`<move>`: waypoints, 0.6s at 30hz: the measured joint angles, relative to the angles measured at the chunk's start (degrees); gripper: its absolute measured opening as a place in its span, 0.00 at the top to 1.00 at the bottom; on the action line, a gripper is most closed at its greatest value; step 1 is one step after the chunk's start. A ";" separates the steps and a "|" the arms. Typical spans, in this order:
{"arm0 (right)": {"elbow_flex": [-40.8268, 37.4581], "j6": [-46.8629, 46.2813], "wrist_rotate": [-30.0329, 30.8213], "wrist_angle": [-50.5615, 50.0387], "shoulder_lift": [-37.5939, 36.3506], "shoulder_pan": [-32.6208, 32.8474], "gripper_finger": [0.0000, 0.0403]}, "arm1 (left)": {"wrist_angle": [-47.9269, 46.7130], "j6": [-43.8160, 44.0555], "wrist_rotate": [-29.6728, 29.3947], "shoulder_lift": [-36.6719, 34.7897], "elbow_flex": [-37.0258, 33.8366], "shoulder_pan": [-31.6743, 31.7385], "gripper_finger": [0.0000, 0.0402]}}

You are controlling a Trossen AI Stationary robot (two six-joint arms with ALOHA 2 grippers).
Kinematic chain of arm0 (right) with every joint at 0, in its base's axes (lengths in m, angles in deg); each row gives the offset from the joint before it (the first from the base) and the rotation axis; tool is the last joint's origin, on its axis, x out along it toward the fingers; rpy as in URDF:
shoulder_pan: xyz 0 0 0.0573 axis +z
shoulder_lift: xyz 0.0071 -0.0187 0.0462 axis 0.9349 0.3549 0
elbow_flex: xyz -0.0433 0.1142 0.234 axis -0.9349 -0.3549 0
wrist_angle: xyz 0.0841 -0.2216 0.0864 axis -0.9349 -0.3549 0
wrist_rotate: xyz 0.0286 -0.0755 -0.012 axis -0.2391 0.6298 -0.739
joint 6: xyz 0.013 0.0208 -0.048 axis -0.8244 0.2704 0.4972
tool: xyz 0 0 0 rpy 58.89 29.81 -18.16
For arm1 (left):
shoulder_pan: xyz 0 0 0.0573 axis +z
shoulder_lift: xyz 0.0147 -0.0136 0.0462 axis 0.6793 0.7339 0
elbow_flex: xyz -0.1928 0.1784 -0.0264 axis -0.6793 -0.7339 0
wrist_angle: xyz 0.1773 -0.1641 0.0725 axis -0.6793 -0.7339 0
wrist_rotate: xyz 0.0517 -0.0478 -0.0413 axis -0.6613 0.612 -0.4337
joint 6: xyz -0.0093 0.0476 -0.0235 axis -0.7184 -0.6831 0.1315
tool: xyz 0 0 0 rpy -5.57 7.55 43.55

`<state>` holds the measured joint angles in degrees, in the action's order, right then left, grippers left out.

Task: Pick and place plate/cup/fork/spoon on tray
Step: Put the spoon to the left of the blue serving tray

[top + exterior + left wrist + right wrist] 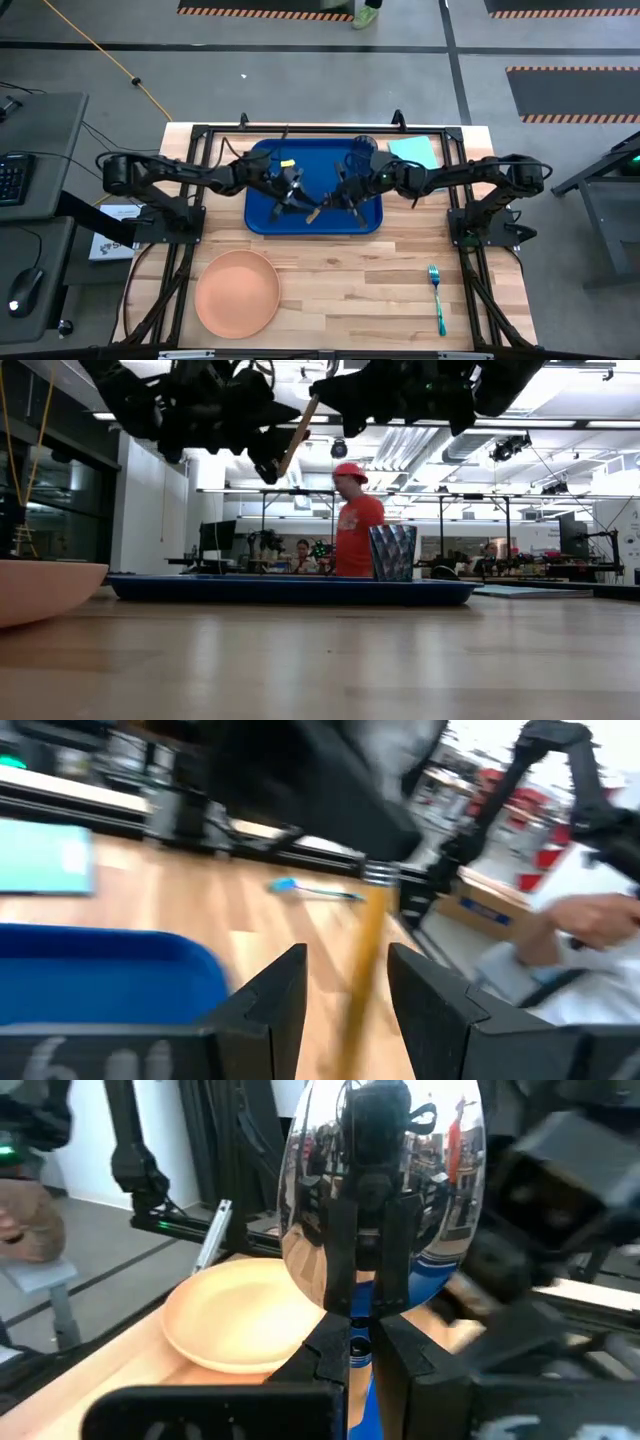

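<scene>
The spoon hangs above the dark-blue tray [262, 218], held by my shut right gripper [352, 1330]. Its shiny bowl [380, 1190] fills the right wrist view, and its yellowish-brown handle [298, 438] slants down toward my left gripper [346, 955]. My left gripper is open, one finger on each side of the handle [362, 960] with a gap showing on both sides. The blue cup [362, 150] stands on the tray's far right corner. The peach plate [237, 292] lies on the table near left, the teal fork [436, 298] near right. My right gripper pinches the spoon at the neck just under the bowl [350, 1312], between its two fingers. It comes roughly level from the table's right side. The spoon is lifted clear of the tray, its handle slanting down and to the left in the low view.
A light-teal sheet [415, 152] lies right of the tray at the far side. Black frame rails run along the table's left and right edges. Bare wood lies between plate and fork. A person in a red shirt [355, 530] stands beyond the table.
</scene>
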<state>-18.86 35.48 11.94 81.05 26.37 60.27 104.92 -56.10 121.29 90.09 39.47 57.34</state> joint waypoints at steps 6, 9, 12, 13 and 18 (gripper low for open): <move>0.00 0.32 -0.27 2.01 0.00 0.45 0.99 | -0.21 0.90 3.28 2.73 1.81 -2.41 0.67; 0.00 0.84 -0.52 1.98 0.00 0.72 0.99 | -0.04 -0.11 4.76 3.00 1.82 -2.72 0.67; 0.02 0.90 -0.18 1.63 0.00 0.93 0.99 | -0.20 -1.52 5.16 3.02 1.82 -2.45 0.68; 0.02 0.90 -0.16 1.57 0.00 0.93 0.99 | -0.20 -1.63 5.25 3.02 1.82 -2.21 0.68; 0.02 0.90 0.02 0.70 0.00 0.89 0.97 | -0.26 -2.19 5.46 3.02 1.82 -0.81 0.79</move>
<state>-18.83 36.38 11.96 81.74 26.37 61.16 104.66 -58.28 126.76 93.11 41.29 56.53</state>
